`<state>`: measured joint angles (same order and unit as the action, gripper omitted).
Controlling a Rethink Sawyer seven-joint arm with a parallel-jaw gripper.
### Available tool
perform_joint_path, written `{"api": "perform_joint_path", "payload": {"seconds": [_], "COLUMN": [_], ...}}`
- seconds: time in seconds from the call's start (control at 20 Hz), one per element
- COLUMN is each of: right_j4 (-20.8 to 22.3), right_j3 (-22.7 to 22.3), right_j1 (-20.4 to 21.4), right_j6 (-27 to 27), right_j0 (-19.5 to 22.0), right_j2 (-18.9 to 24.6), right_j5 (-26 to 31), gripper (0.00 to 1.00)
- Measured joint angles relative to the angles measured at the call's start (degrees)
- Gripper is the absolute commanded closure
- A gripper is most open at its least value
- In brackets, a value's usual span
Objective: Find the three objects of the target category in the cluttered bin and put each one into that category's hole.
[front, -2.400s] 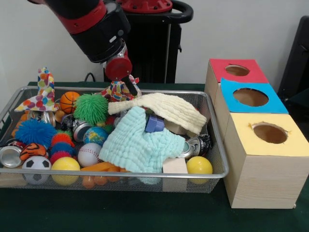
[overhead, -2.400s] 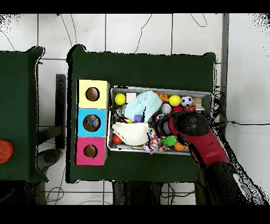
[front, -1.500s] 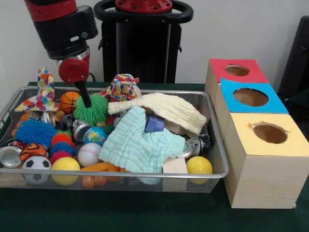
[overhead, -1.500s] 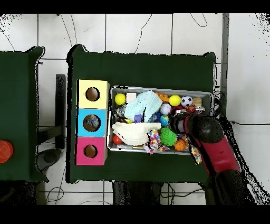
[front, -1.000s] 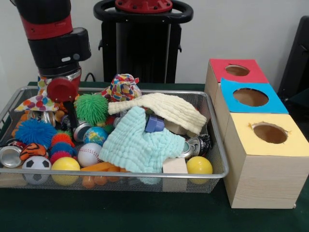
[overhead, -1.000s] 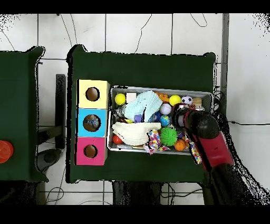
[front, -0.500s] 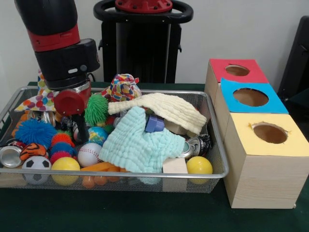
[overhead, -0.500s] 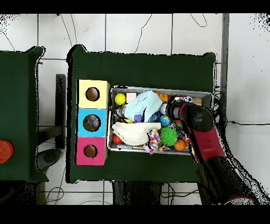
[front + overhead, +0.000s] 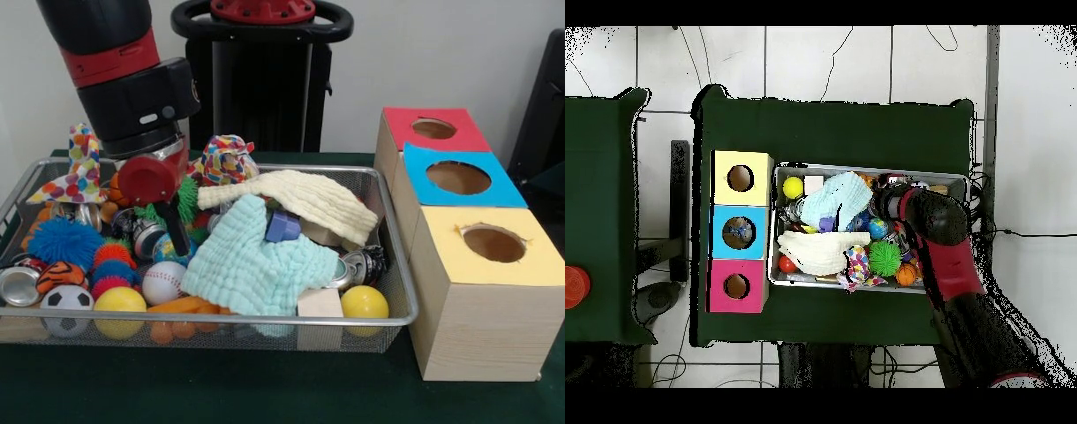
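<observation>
The wire mesh bin (image 9: 265, 319) is full of toys and cloths; in the overhead view the bin (image 9: 865, 168) lies right of the boxes. One metal can (image 9: 18, 284) lies at the bin's left front corner. A second can (image 9: 362, 264) lies at the right, beside the mint cloth (image 9: 252, 265). A third can (image 9: 146, 238) shows partly behind my gripper. My gripper (image 9: 181, 240) reaches down among the toys beside the globe ball (image 9: 165, 250) and in front of the green spiky ball (image 9: 188, 196). It holds nothing that I can see. In the overhead view my arm (image 9: 937, 215) covers it.
Three wooden boxes with round holes stand right of the bin: red (image 9: 433, 130), blue (image 9: 459, 177), yellow (image 9: 494, 245). A cream cloth (image 9: 309, 199) lies over the bin's back. Balls, a wooden cube (image 9: 319, 303) and a blue cap (image 9: 283, 225) fill the rest.
My arm has swung from the bin's back to its left side, then come forward and to the right, bringing the gripper in front of the globe ball.
</observation>
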<state>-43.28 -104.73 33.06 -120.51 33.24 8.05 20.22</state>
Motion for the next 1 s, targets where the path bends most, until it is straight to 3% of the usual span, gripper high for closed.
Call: {"api": "perform_joint_path", "payload": {"seconds": [0.5,1.0], "right_j4": [-0.85,-0.20], "right_j3": [-3.59,-6.85], "right_j1": [0.23,-2.54], "right_j6": [0.00,0.00], "right_j0": [2.77,8.32], "right_j2": [3.27,9.82], "right_j5": [0.00,-3.26], "gripper": [1.00,1.00]}}
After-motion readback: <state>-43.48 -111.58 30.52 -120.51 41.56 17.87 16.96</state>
